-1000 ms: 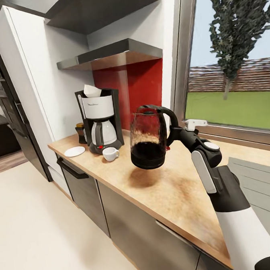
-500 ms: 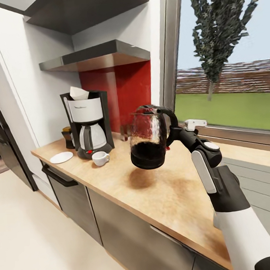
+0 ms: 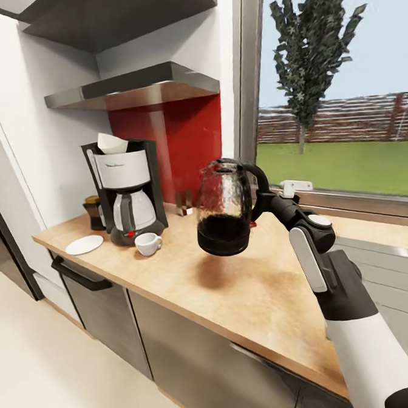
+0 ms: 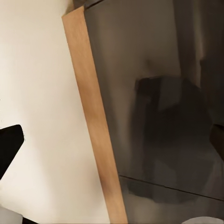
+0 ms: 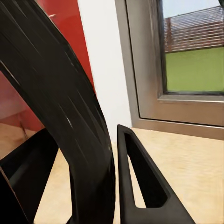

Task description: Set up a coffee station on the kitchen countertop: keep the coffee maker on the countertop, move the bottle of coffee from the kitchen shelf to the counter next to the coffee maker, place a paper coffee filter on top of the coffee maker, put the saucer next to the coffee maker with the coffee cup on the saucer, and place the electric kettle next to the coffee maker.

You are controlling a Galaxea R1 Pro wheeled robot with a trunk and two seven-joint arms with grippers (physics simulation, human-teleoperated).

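My right gripper (image 3: pixel 260 201) is shut on the handle of the glass electric kettle (image 3: pixel 224 207), which hangs upright above the wooden countertop (image 3: pixel 265 291). In the right wrist view the black handle (image 5: pixel 60 102) runs between the two fingers (image 5: pixel 140 182). At the counter's far left stands the black-and-white coffee maker (image 3: pixel 127 191) with a white paper filter (image 3: pixel 111 143) on top. Behind it to the left is the dark bottle of coffee (image 3: pixel 94 213). The white saucer (image 3: pixel 84 244) lies bare in front, and the white cup (image 3: pixel 148 244) stands on the counter apart from it.
A red backsplash (image 3: pixel 181 144) and grey shelves (image 3: pixel 135 87) rise behind the coffee maker. A window (image 3: pixel 342 97) runs along the counter's back right. Grey cabinet fronts (image 4: pixel 158 116) and a dark handle (image 3: pixel 81 276) sit below the counter edge, seen in the left wrist view beside pale floor (image 4: pixel 42 116).
The whole picture has shifted, so the camera has moved: the coffee maker group now sits further left. The kettle stays in my right gripper at the same height.
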